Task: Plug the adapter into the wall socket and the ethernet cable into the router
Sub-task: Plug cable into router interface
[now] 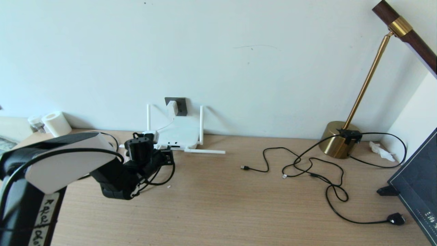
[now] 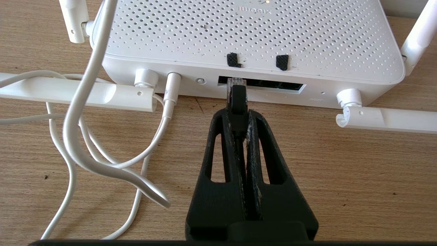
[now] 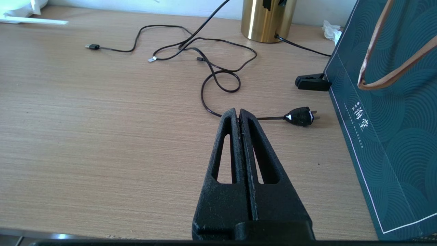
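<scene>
Against the wall behind the router (image 1: 179, 135), the head view shows the adapter (image 1: 174, 108) seated in the dark wall socket (image 1: 180, 105), its thin white cord (image 1: 163, 127) dropping toward the router's near-left corner. The left gripper (image 1: 166, 156) sits just in front of the router's port edge, with the ethernet cable (image 1: 164, 177) looping from it back under the arm. Well to the right of the router lie thin black USB cables (image 1: 307, 167) and a brass lamp base (image 1: 338, 139); a white paper roll (image 1: 56, 123) stands far to the router's left. The right gripper does not appear in this view.

From the left wrist view, the left gripper (image 2: 239, 112) is clamped narrowly on the ethernet cable (image 2: 238, 102) just behind its plug. The clear tip touches the mouth of the router's (image 2: 245, 41) dark port slot, at the end of the slot nearest the white cord's (image 2: 102, 143) own jack; how far in it sits I cannot tell. Two antennas (image 2: 85, 94) lie flat along the table (image 2: 341, 171) beside the port edge.

From the right wrist view, the right gripper (image 3: 238, 114) hangs above bare table (image 3: 102, 119) far from the router, fingers (image 3: 229, 136) pressed together on nothing. Beyond it lie the USB cables (image 3: 218, 73), a black power plug (image 3: 300, 116), the lamp base (image 3: 268, 20) and a dark green paper bag (image 3: 392, 112).
</scene>
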